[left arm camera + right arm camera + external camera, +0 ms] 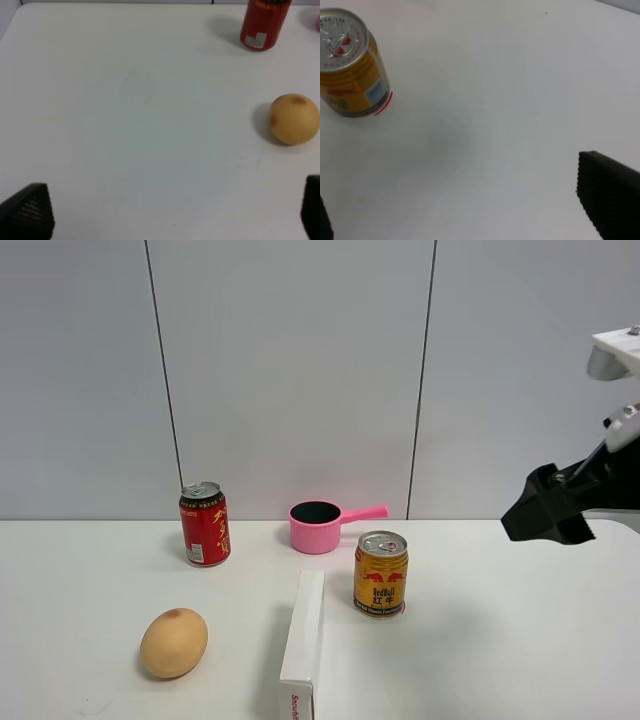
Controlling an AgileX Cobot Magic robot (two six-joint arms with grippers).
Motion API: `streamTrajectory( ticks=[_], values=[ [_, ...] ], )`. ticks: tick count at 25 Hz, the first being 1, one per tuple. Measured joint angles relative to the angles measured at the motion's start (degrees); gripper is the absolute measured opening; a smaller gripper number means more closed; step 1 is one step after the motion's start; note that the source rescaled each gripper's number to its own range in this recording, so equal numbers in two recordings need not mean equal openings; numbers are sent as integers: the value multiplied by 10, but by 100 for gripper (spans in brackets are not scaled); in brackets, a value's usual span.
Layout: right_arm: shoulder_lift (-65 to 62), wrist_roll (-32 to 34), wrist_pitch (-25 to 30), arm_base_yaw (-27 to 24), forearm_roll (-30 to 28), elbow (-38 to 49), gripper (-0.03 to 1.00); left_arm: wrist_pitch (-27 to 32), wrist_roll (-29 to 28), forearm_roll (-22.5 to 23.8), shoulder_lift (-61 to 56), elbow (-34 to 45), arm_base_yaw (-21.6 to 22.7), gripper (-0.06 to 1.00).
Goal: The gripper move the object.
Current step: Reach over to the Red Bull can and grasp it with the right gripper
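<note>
Short gold-yellow drink can (381, 574) with silver top, upright on white table (500, 640), untouched; black right gripper (548, 522) hanging well apart, jaws spread wide, holding nothing.

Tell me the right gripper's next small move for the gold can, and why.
Probably lower the right gripper toward the gold can: it hangs open above the table, off to the can's right in the high view, and the can stands upright, untouched.

Black end effector (547, 523); gold-yellow can (381, 575), red logo; red can (205, 524); pink pot (316, 527); tan egg (174, 642).
</note>
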Motion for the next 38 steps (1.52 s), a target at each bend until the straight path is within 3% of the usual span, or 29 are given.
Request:
streamTrajectory(
  ticks=[15,26,38],
  values=[
    [175,0,-198,51,-28,0,100,0,0,0,0,0,0,100],
    [275,0,-318,58,-28,-1,100,0,0,0,0,0,0,100],
    [334,2,-392,58,-28,-2,100,0,0,0,0,0,0,100]
  ],
)
